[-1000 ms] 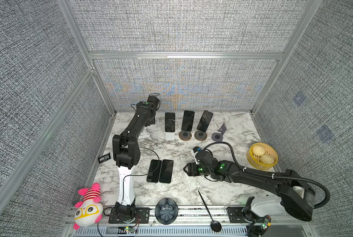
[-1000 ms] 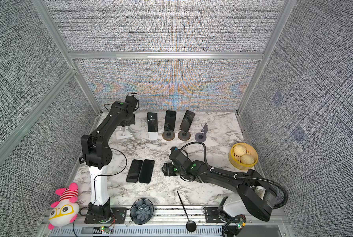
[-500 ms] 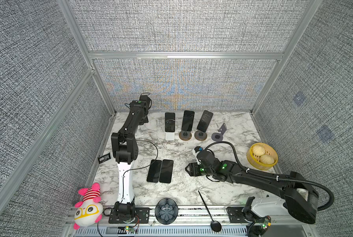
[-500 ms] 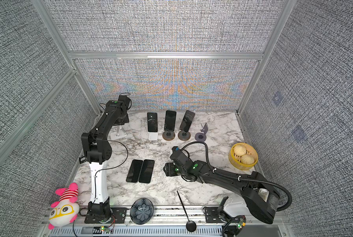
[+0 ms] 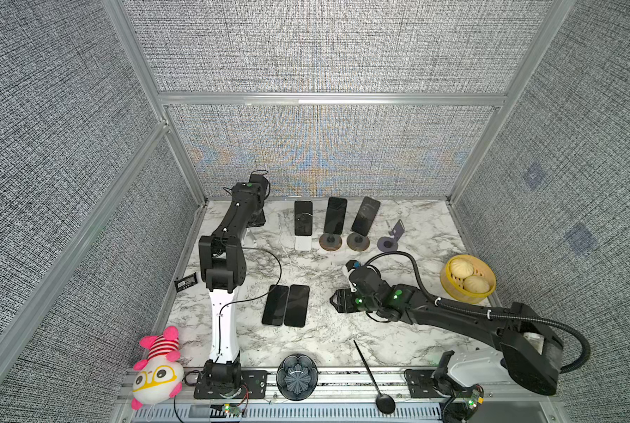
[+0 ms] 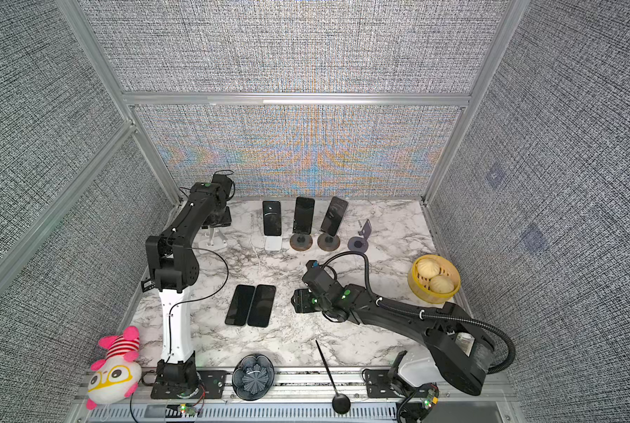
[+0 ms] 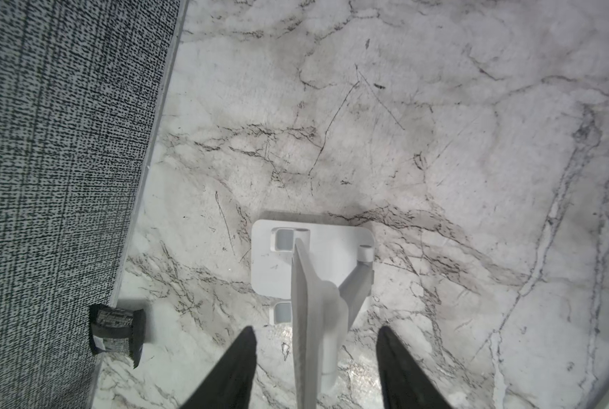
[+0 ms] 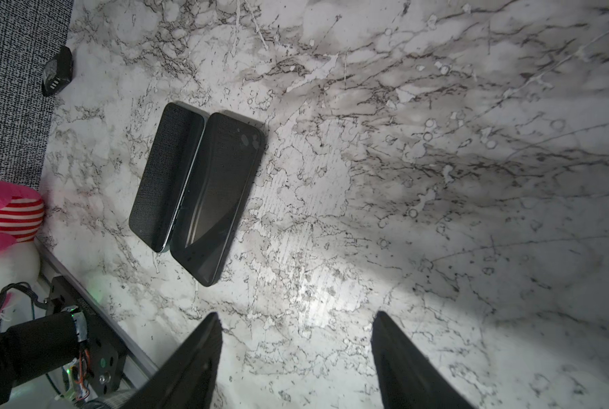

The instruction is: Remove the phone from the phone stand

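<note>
The left pincer (image 7: 316, 331) has just opened from shut to half-wide, straddling an empty white stand (image 7: 278, 263) at ten o'clock: released, likely. The right pincer (image 8: 296, 315) is wide, empty. Three phones (image 5: 334, 215) remain propped at twelve o'clock, so work remains.

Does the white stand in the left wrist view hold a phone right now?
No, the white stand shows only its bare backplate and base, no phone.

I see grey woven fabric panels (image 5: 324, 47) walling the cell on the left, right and far sides, held in aluminium framing (image 5: 328, 99). The white marble tabletop (image 5: 306, 267), grey-veined, ends in a near aluminium rail (image 5: 343, 381).
</note>
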You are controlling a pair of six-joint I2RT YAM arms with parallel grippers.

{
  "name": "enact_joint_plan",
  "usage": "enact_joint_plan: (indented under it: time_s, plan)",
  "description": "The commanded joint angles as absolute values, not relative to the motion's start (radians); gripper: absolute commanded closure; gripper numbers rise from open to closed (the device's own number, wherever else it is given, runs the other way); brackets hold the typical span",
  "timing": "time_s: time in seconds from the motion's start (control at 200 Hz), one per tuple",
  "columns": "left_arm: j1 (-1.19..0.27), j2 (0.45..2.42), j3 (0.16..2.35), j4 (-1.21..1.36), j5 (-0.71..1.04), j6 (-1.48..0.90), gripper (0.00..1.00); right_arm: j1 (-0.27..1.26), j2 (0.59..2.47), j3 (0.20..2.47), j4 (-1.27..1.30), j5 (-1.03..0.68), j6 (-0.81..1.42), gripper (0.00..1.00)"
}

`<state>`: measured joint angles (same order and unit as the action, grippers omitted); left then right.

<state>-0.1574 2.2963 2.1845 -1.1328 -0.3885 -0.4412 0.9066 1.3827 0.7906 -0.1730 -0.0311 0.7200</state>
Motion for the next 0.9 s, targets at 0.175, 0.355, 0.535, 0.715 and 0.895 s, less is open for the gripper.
enact_joint_plan:
  time_s: [0.175,0.355,0.535,0.715,0.895]
  plan:
    - [-0.163,2.203,2.178,-1.097,-0.37,-0.382,0.05,0.853,1.396,0.824,-0.134,-0.058,0.683,0.33]
    - [-0.224,2.091,2.15,-1.059,-0.445,-0.272,0.02,0.827,1.418,0.826,-0.1,-0.082,0.691,0.35]
    - [-0.33,1.938,2.037,-0.908,-0.334,-0.185,0.02,0.818,1.477,0.863,-0.041,-0.125,0.707,0.38]
    - [-0.378,1.871,1.904,-0.747,-0.142,-0.322,0.02,0.813,1.469,0.852,-0.044,-0.118,0.719,0.39]
    - [-0.429,1.941,1.909,-0.67,-0.043,-0.3,0.01,0.807,1.437,0.814,-0.049,-0.11,0.73,0.39]
